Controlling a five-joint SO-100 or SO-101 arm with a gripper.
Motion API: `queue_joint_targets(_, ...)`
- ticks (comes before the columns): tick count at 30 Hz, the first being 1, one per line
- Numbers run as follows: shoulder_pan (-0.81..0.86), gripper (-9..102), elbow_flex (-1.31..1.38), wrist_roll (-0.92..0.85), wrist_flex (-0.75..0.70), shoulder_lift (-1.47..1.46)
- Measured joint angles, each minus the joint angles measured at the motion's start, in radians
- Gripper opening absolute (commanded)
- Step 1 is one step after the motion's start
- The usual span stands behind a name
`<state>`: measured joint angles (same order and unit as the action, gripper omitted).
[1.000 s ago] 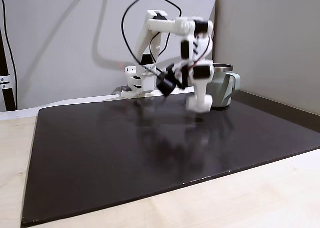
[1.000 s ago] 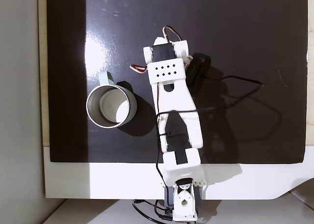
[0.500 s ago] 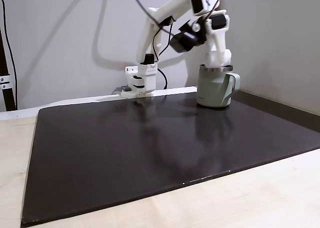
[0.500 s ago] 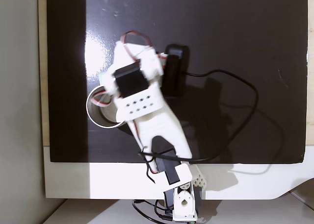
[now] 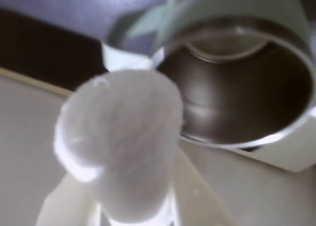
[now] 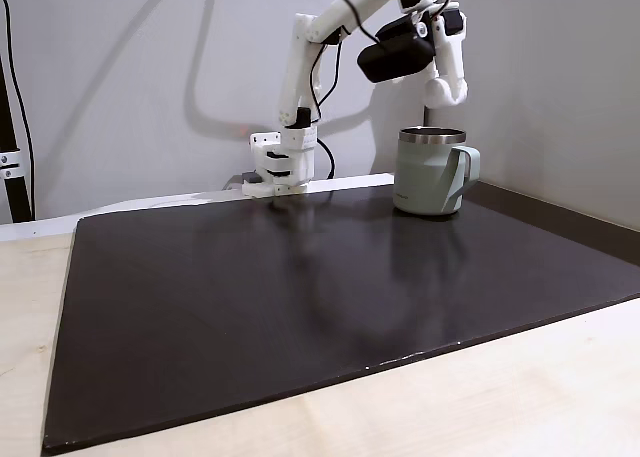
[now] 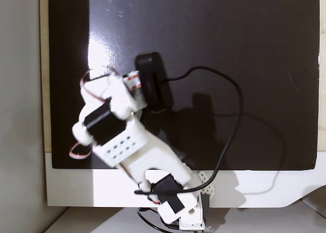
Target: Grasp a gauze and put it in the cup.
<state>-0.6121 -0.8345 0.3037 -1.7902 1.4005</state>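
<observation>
Gauze (image 5: 121, 147) clamped in the jaws, above the cup's (image 6: 428, 172) open mouth

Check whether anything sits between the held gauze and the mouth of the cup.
Nothing visible does. In the wrist view the gauze, held in the jaws, hangs in front of the cup, whose steel mouth gapes open and looks empty. In a fixed view the gripper hangs above the cup's rim with clear air between.

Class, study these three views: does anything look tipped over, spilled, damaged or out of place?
Nothing stands out. The cup stands upright on the dark mat, and the gripper holds the gauze above it.
</observation>
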Motion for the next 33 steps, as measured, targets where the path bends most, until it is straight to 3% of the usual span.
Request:
queue_joint_targets(11,-0.026,0,-0.239,-0.048,0.000,0.130)
queue_joint_targets(23,-0.025,0,-0.319,-0.048,0.002,0.138)
queue_joint_targets(29,-0.025,26,-0.319,-0.048,0.002,0.138)
queue_joint_targets(33,-0.032,33,-0.319,-0.048,0.005,0.138)
